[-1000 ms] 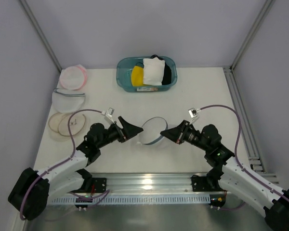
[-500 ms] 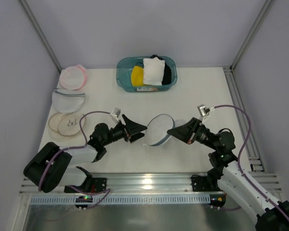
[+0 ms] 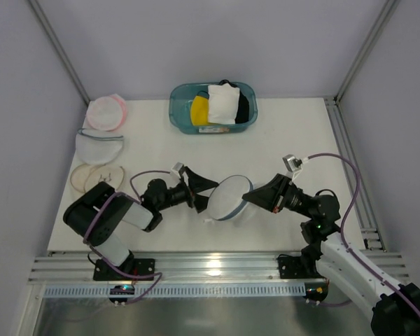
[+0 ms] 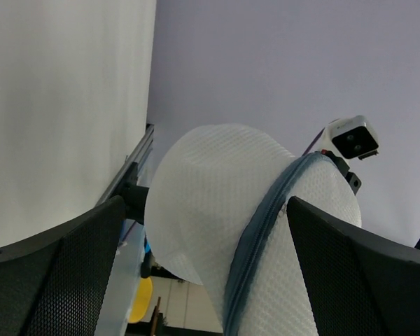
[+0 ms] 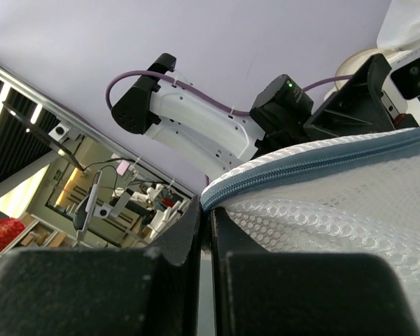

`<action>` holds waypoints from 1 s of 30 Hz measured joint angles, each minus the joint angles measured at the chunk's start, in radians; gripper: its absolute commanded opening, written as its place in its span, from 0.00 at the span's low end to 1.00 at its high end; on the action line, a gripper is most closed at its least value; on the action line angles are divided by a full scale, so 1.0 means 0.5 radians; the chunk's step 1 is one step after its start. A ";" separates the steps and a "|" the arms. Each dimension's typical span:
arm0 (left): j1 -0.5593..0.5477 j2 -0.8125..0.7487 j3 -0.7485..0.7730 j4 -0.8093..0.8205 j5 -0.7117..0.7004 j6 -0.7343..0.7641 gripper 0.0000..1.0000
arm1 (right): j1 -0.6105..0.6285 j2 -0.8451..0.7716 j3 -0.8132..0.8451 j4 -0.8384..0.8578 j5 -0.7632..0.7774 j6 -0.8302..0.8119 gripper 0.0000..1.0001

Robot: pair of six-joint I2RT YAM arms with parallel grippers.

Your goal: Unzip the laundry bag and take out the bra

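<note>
The laundry bag, a round white mesh pouch with a dark grey-blue zipper rim, is held up on edge and tilted, between the two arms. My right gripper is shut on its rim; in the right wrist view the closed fingers pinch the zipper edge. My left gripper is open, with the bag between its spread fingers but not squeezed. The zipper looks closed. The bra is hidden.
A teal basket at the back holds a yellow garment, a white square pad and something black. At the left lie a pink-rimmed pouch, a white mesh pouch and a beige-rimmed pouch.
The bag has been lifted off the table and tipped up on edge. The right gripper closed on its rim and the left arm folded in, its open gripper following the bag to the right.
</note>
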 measured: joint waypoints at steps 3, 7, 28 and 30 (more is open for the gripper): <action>-0.009 -0.059 0.034 0.014 0.003 -0.038 0.99 | -0.001 -0.006 -0.012 0.005 -0.004 0.000 0.04; -0.021 -0.101 0.139 0.061 0.013 -0.095 0.99 | -0.004 -0.005 -0.024 0.016 -0.005 -0.001 0.04; -0.124 -0.024 0.107 0.082 0.221 -0.224 0.90 | -0.034 -0.221 -0.061 -0.152 0.003 -0.082 0.04; -0.126 -0.022 0.107 0.082 0.246 -0.227 0.91 | -0.037 -0.234 -0.061 -0.183 0.003 -0.098 0.04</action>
